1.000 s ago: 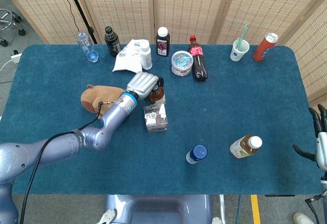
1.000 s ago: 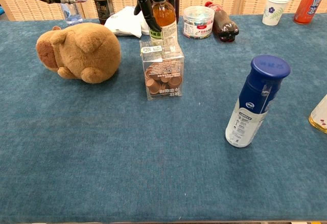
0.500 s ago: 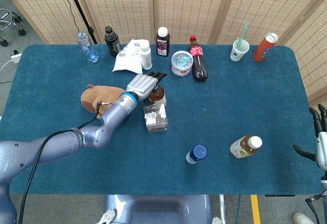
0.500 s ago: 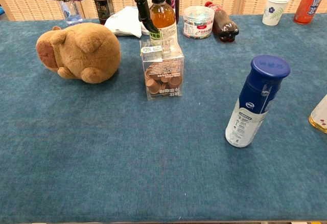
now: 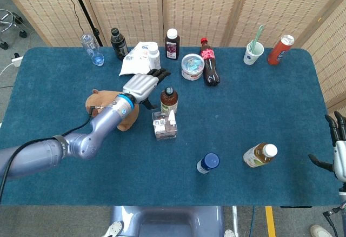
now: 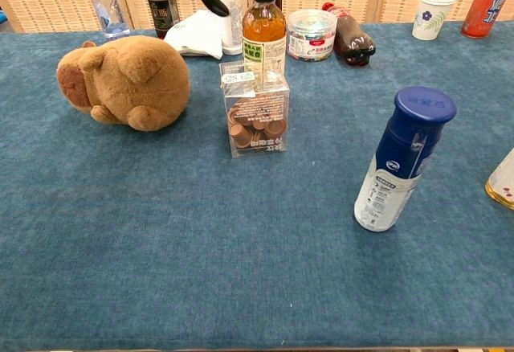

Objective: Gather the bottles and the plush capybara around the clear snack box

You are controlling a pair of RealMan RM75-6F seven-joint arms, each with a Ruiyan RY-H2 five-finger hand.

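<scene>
The head view shows the left hand (image 5: 141, 85) whole — fingers spread, empty, above the plush capybara (image 6: 120, 81); the chest view catches only one dark fingertip. The amber tea bottle (image 6: 263, 32) stands upright just behind the clear snack box (image 6: 255, 108). The right hand (image 5: 338, 142), fingers apart, holds nothing.

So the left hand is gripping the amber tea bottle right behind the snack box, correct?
Not quite. The amber tea bottle does stand right behind the snack box, but the left hand is not gripping it: the head view shows the hand beside the bottle, over the plush capybara, with a gap between its fingers and the bottle. The chest view shows the bottle standing alone.
</scene>
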